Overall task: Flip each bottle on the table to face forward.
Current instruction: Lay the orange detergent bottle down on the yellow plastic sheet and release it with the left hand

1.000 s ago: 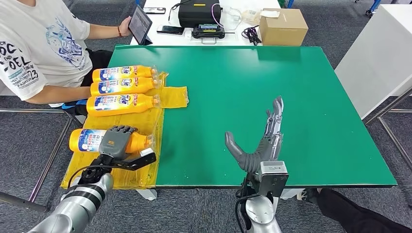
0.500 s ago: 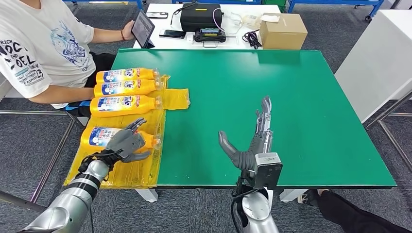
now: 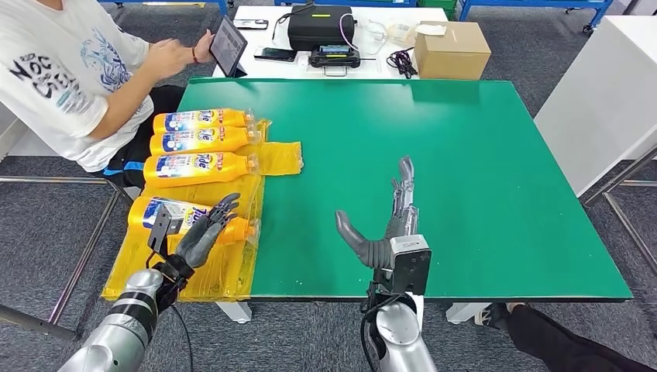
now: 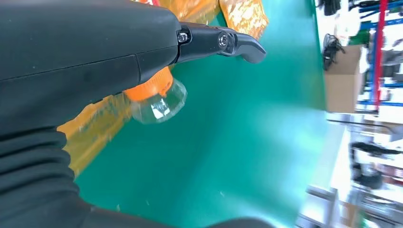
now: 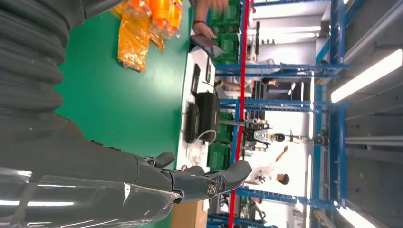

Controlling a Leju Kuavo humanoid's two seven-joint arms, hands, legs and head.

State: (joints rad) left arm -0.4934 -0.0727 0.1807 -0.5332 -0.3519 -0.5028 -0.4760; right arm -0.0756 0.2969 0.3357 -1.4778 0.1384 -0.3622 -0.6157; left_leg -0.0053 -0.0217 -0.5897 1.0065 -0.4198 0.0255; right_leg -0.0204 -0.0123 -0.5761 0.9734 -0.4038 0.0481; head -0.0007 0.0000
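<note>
Four orange bottles lie on their sides on a yellow plastic sheet (image 3: 232, 267) at the 9 o'clock edge of the green table (image 3: 465, 155), caps pointing toward 3 o'clock. Three form a tight row at about 10 o'clock: the farthest bottle (image 3: 203, 120), the second bottle (image 3: 203, 139) touching it, and the third bottle (image 3: 197, 167) just beside. The nearest bottle (image 3: 166, 213) lies apart from them at about 8 o'clock, its label showing.

The left hand (image 3: 203, 236) rests over the neck end of the nearest bottle, fingers spread and extended, not closed around it. The left wrist view shows the clear cap beside the hand.

The right hand (image 3: 387, 229) stands over bare table at 6 o'clock, fingers straight and apart, thumb splayed wide, holding nothing.

A person (image 3: 70, 85) sits at 10 o'clock beyond the table edge, touching a tablet (image 3: 228, 45).
</note>
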